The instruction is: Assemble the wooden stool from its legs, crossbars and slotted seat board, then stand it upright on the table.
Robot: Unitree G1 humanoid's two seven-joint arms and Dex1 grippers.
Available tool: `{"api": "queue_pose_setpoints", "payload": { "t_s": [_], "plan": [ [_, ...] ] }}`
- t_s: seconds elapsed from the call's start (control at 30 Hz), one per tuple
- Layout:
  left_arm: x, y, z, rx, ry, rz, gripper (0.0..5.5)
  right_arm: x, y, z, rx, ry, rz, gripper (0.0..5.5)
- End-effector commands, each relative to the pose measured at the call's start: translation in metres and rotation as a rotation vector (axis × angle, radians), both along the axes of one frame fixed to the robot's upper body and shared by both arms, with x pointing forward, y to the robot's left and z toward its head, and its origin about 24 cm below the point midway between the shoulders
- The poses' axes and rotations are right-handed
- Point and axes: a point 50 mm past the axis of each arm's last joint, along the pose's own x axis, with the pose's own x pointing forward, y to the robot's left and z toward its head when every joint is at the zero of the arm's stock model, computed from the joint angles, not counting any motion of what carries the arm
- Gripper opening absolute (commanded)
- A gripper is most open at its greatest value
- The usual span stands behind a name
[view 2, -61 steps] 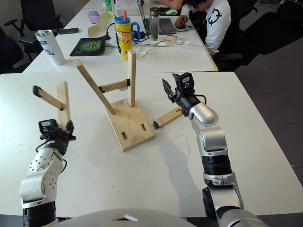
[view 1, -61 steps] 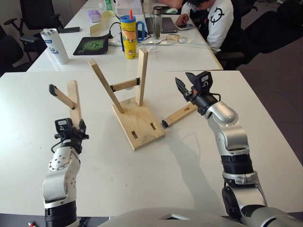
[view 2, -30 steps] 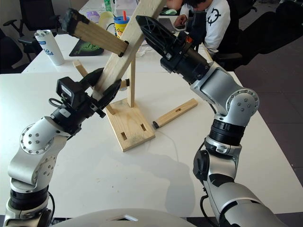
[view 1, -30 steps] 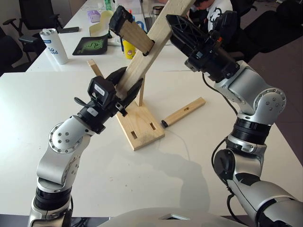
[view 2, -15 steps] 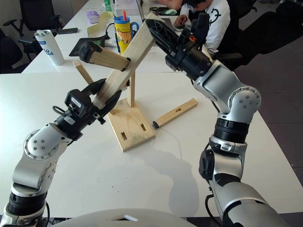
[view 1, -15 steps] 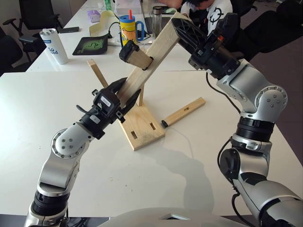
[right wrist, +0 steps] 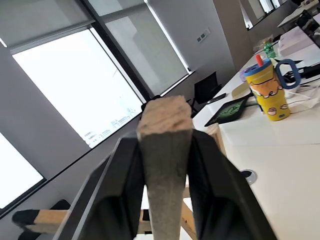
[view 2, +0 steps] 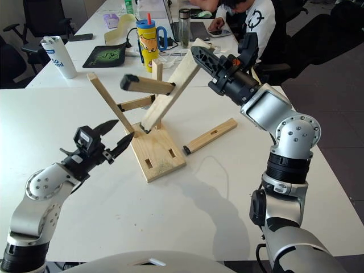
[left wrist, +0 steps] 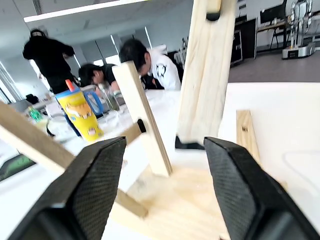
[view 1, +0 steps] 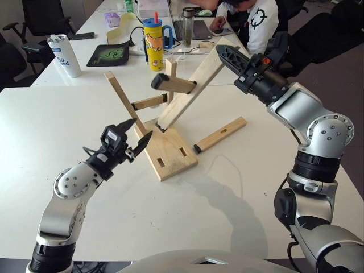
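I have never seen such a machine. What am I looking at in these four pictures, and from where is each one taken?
It is a humanoid robot with two arms, each ending in a two-finger gripper. Two pictures come from cameras in its head, looking down over the white table; the other two come from cameras on its wrists. On the table lies a seat board with two legs already standing in it, and one loose leg beside it. The right gripper is shut on the top of a tilted leg, whose lower end is at the board. The left gripper is open and holds nothing.
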Motion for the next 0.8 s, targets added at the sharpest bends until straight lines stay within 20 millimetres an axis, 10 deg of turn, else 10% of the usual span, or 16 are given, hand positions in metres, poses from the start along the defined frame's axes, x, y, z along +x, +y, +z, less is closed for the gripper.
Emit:
{"api": "queue_pose_setpoints", "payload": {
  "t_s": [0.03, 0.37, 0.8],
  "plan": [
    [-0.008, 0.007, -0.016, 0.016, 0.072, 0.028, 2.88, -0.013, 0.007, -0.016, -0.135, 0.001, -0.05, 1.04],
    [-0.011, 0.0, -0.024, 0.004, 0.076, 0.049, 2.88, -0.017, 0.001, -0.075, -0.377, 0.101, -0.242, 1.04],
    [-0.014, 0.001, -0.025, 0.007, 0.076, 0.068, 2.88, -0.019, -0.019, -0.069, -0.349, 0.086, -0.322, 1.04]
  ]
}}
